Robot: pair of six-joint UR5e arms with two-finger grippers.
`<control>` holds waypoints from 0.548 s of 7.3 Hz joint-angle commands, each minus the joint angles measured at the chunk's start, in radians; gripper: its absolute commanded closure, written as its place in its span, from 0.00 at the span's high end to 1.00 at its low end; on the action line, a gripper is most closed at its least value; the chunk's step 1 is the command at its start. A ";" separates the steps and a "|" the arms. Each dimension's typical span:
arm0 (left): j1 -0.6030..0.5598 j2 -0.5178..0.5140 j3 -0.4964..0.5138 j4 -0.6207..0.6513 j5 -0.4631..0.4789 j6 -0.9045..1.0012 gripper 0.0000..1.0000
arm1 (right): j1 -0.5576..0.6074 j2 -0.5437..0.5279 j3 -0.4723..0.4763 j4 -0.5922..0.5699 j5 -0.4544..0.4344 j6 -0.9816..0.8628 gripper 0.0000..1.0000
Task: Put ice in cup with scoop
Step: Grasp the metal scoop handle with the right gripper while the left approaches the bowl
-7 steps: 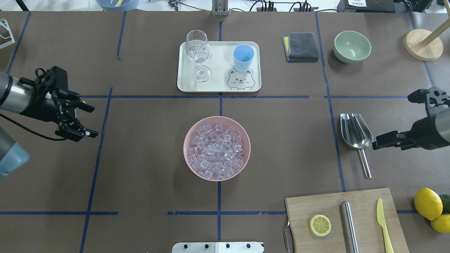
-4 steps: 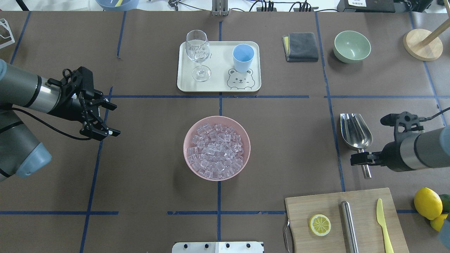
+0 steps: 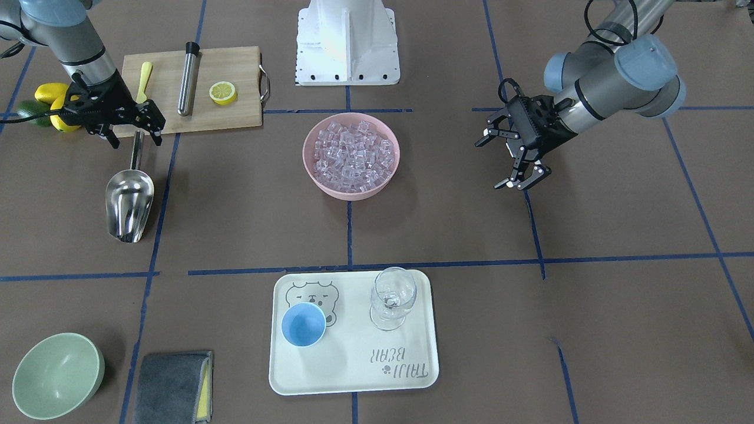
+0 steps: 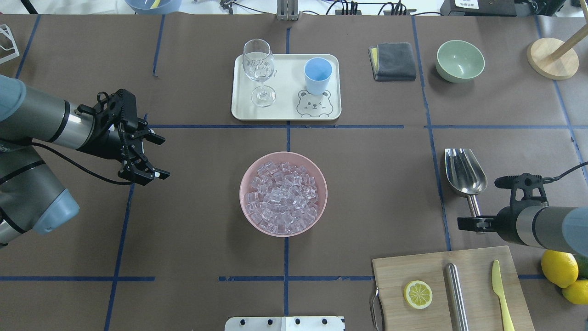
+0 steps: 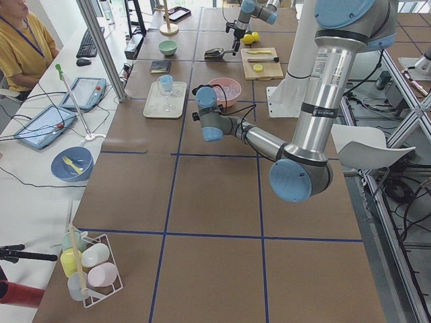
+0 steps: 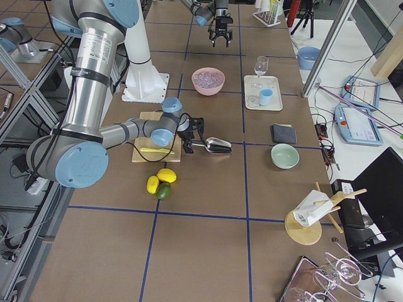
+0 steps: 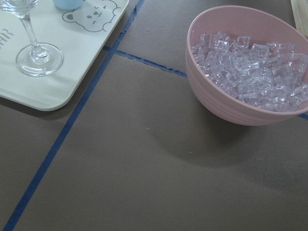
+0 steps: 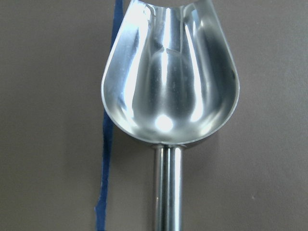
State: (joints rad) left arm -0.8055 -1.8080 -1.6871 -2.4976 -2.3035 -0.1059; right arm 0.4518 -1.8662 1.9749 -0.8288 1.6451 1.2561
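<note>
On the right of the counter (image 4: 367,193), poises right hand (image 3: 134,140) released, fingers straddling the handle of the scoop (image 3: 128,200), lying flat. Holds left hand (image 4: 161,157) spread open, near the pink bowl (image 4: 242,193) of ice (image 4: 282,197). Has blue cup (image 4: 318,75) standing upright on the tray (image 4: 285,112), farther off.

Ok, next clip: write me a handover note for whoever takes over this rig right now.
Left gripper: open, empty, hovering to the left of the pink bowl.
Right gripper: open, fingers on either side of the handle of the shiny steel scoop, which lies flat and is not gripped.
Clear ice cubes: in the pink bowl.
Small light-blue plastic cup: upright and empty on the white tray.
Done: nothing yet.
Left: grip the scoop, scoop ice, tip it into the cup.
</note>
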 commanded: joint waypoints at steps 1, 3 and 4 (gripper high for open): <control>0.000 -0.001 0.001 0.000 0.000 0.000 1.00 | -0.001 0.005 -0.010 0.016 -0.008 0.020 0.62; 0.000 -0.002 0.007 0.000 -0.010 0.000 1.00 | -0.002 0.004 -0.007 0.016 -0.008 0.020 0.00; 0.008 -0.002 0.006 -0.001 -0.007 0.000 1.00 | -0.016 0.002 0.004 0.013 -0.005 0.017 0.00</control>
State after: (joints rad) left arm -0.8031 -1.8096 -1.6819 -2.4976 -2.3103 -0.1058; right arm 0.4465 -1.8624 1.9699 -0.8138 1.6372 1.2753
